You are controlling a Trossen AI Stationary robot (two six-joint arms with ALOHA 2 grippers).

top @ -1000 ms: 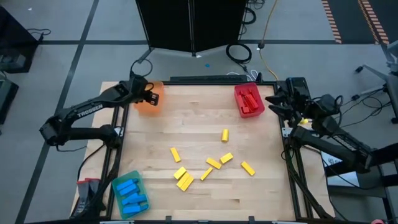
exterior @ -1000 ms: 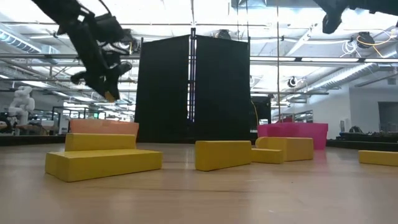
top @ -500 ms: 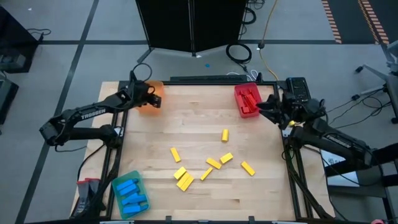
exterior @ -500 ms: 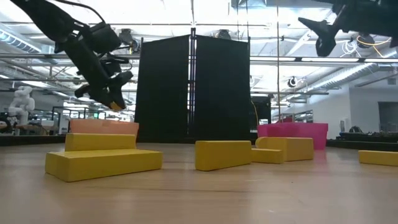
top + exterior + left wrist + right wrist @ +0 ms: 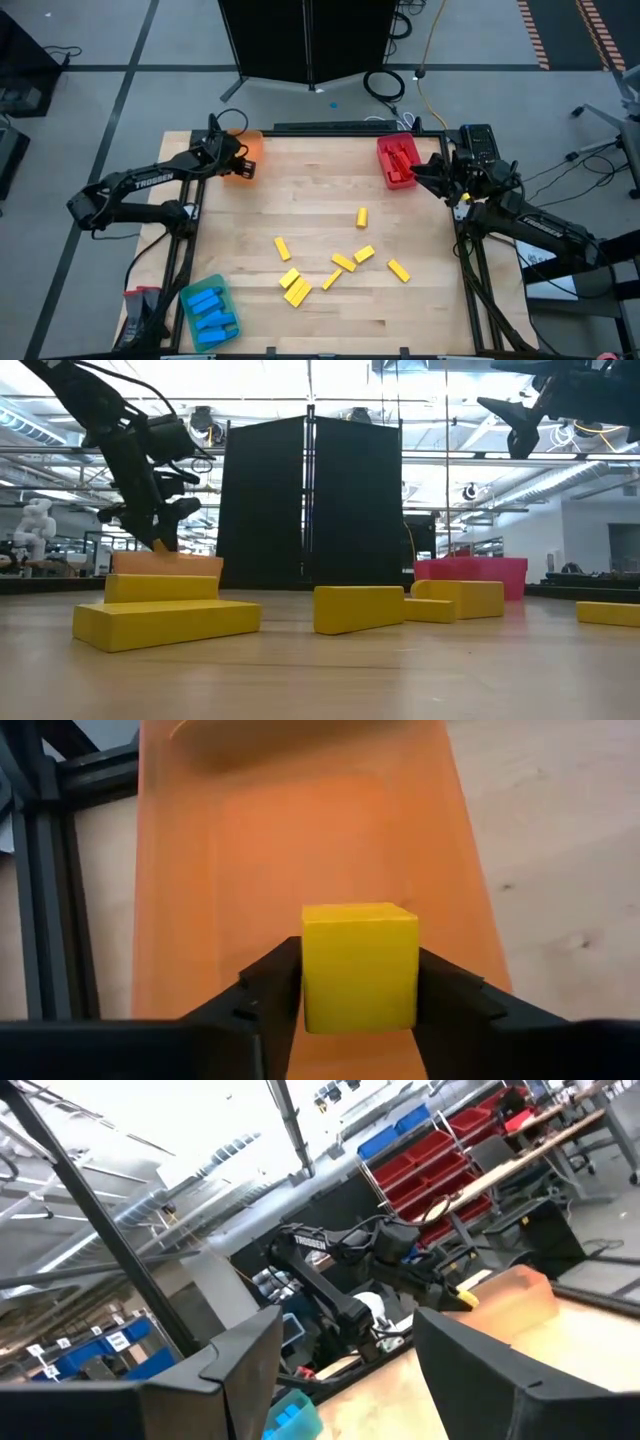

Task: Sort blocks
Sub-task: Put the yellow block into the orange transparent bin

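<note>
My left gripper [image 5: 237, 157] hangs over the orange tray [image 5: 245, 165] at the table's far left corner, shut on a yellow block [image 5: 359, 966]. The orange tray [image 5: 300, 840] fills the left wrist view below the block. My right gripper [image 5: 420, 170] is open and raised beside the red tray [image 5: 399, 160], which holds red blocks, at the far right. Several yellow blocks [image 5: 343, 262] lie loose on the table's middle. Blue blocks sit in the green tray [image 5: 208, 310] at the near left corner. My left gripper pinches the yellow block between its two fingers [image 5: 262, 992], one on each side face, with the block's end face [image 5: 359, 966] showing between them. The fingers slant down from the table's left side. The block is lifted clear above the orange tray.
The nearest yellow blocks [image 5: 165, 615] lie low in the foreground of the low view, with the red tray [image 5: 470, 572] behind them at the right. Bare wood stretches between the far trays and along the near right of the table.
My left gripper has carried the yellow block down and slightly toward the near side, coming lower over the orange tray. My right gripper has moved from the table's right edge toward the red tray and come a little lower.
</note>
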